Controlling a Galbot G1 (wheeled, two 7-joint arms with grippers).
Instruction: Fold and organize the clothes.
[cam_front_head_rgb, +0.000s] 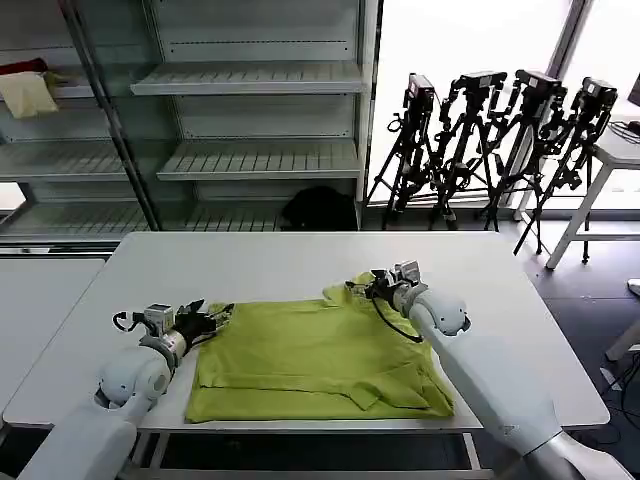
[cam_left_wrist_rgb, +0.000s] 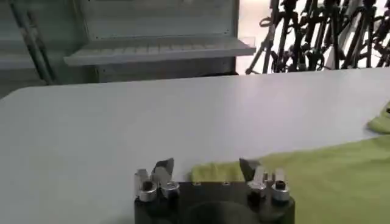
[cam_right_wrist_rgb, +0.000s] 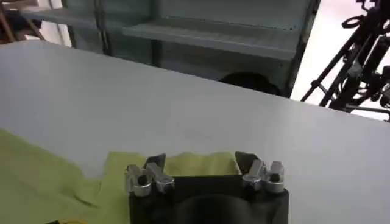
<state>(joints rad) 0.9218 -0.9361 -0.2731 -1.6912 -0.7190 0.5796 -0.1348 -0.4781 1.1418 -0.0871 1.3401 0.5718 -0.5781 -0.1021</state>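
The clothes, a lime yellow-green T-shirt (cam_front_head_rgb: 310, 355), lie flat with the plain side up on the white table (cam_front_head_rgb: 250, 260), near its front edge. My left gripper (cam_front_head_rgb: 220, 317) sits low at the shirt's left edge. In the left wrist view the left gripper (cam_left_wrist_rgb: 206, 165) is open, with the edge of the shirt (cam_left_wrist_rgb: 329, 176) lying between its fingers. My right gripper (cam_front_head_rgb: 357, 288) is at the shirt's far right corner, by a sleeve. The right wrist view shows the right gripper (cam_right_wrist_rgb: 200, 159) open too, and a flap of the shirt (cam_right_wrist_rgb: 49, 182) spans the gap between its fingers.
Metal shelves (cam_front_head_rgb: 250, 80) stand behind the table, with a cream cloth (cam_front_head_rgb: 30, 92) on one at the far left. Several black tripods (cam_front_head_rgb: 480, 140) crowd the back right. A dark bag (cam_front_head_rgb: 320, 208) lies on the bottom shelf. Another table (cam_front_head_rgb: 40, 290) adjoins on the left.
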